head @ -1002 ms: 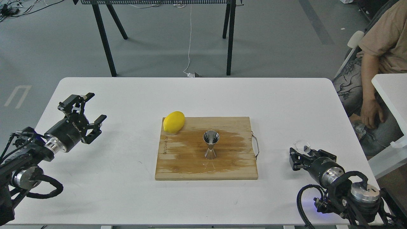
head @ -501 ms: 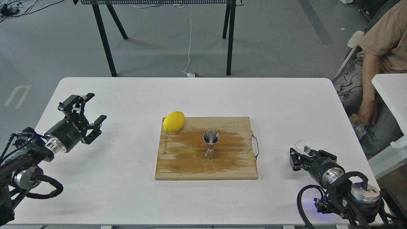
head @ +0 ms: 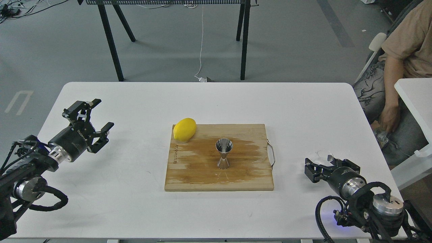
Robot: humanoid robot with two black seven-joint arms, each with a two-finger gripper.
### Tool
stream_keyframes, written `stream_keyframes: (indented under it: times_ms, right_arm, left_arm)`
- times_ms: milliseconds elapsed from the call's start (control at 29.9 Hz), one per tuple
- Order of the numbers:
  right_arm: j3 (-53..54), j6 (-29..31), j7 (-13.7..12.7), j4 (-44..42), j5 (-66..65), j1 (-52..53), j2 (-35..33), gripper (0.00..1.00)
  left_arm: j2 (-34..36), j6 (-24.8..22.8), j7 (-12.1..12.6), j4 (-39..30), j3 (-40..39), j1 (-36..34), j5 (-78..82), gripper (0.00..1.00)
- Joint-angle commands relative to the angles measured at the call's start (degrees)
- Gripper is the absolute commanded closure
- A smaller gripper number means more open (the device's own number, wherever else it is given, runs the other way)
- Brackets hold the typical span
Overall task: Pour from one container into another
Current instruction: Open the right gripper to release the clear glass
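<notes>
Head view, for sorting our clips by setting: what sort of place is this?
Probably a robotics lab, not a kitchen: bare grey floor with loose white cable, plain white table, and a wooden cutting board staged as a prop.

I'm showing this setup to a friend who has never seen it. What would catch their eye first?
Probably the yellow lemon, bright against the far left corner of the wooden cutting board mid-table. Next, the shiny steel jigger standing upright at the board's centre on a dark wet-looking patch. Then the black arms: the left gripper open over the table's left side, the right gripper low at the right beside a small clear glass tumbler.
</notes>
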Motion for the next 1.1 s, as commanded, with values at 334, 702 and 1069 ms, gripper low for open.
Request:
stream_keyframes:
  times_ms: [334,702,1069]
  right_arm:
    - [0.0,-0.16,-0.26,1.36,0.12,-0.09,-2.36,0.02]
    - [-0.09,-2.53,-5.87,11.11,-0.14,0.35,-9.58,0.01]
    - [-2.55,35.73,-9.57,3.41,-9.98,8.69,-11.25,0.01]
  left_arm:
    - [-0.09,0.0,0.0,0.0,0.0,-0.09,0.0,0.08]
    - [0.0,0.0,0.0,0.0,0.0,0.0,0.0,0.08]
    - [0.09,0.0,0.0,0.0,-0.09,-0.18,0.0,0.08]
